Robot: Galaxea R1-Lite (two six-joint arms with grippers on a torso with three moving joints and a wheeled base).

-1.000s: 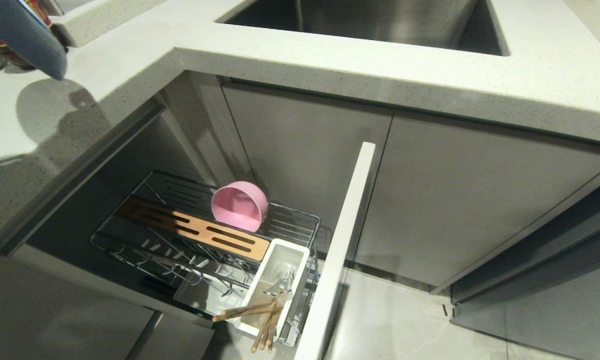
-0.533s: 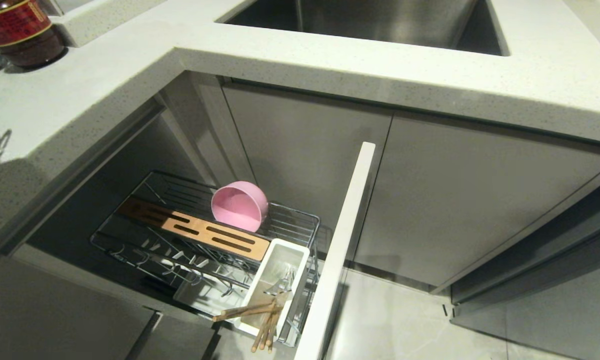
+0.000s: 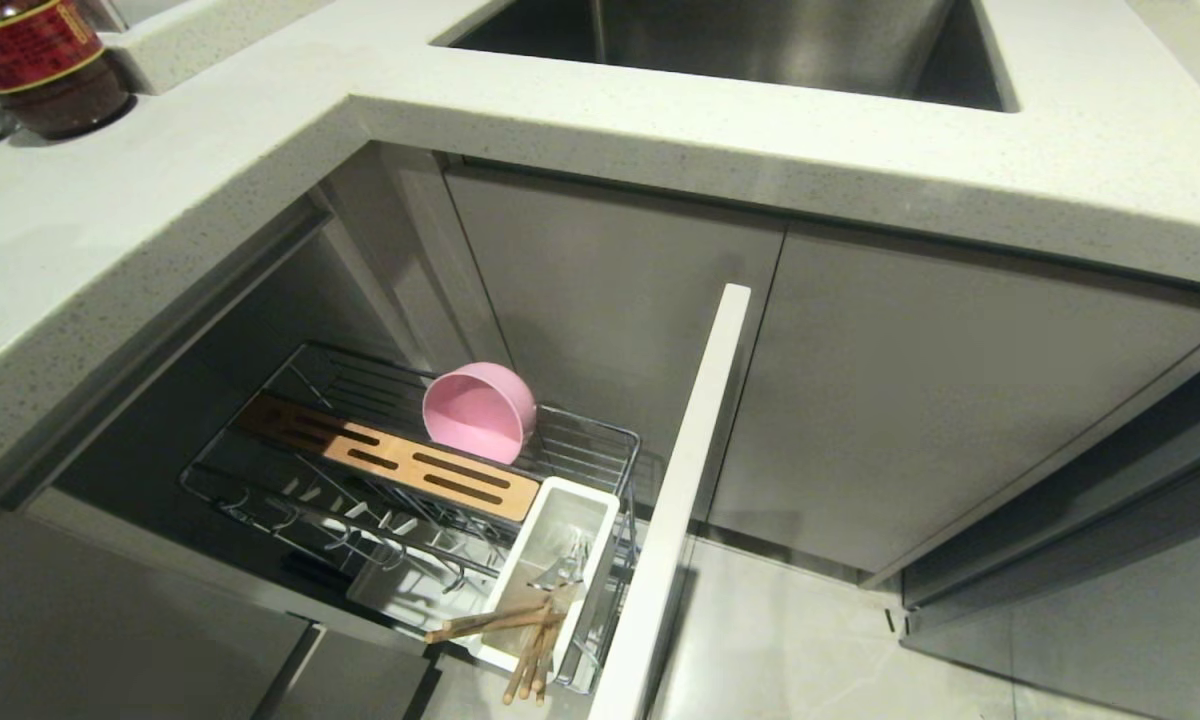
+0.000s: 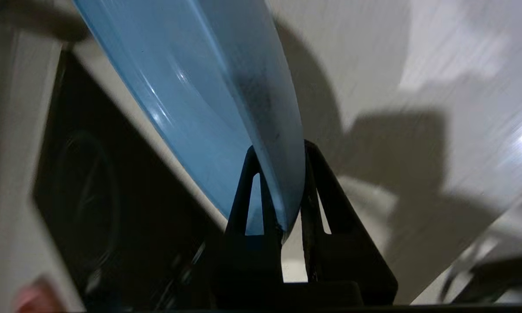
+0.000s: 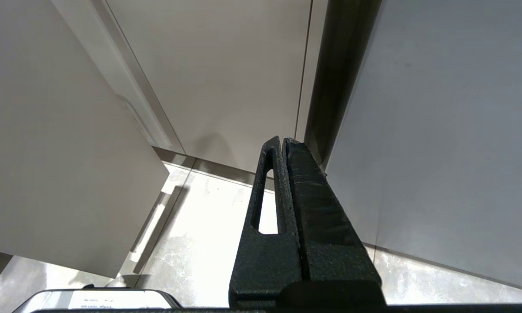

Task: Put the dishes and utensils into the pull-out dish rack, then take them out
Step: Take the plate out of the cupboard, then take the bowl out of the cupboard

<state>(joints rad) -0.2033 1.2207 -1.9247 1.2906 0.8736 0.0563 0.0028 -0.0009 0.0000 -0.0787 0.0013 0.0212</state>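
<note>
The left gripper (image 4: pixel 277 150) pinches the rim of the blue plate (image 4: pixel 191 95) between its fingers, out of the head view; a second ago the plate's edge showed at the counter's far left corner, and it is gone now. The plate looks bound for the counter (image 3: pixel 110 230). The pink bowl (image 3: pixel 480 410), chopsticks (image 3: pixel 520 640) and fork (image 3: pixel 560 570) remain in the rack (image 3: pixel 360 480). The right gripper (image 5: pixel 283 143) hangs closed and empty in front of the cabinets.
</note>
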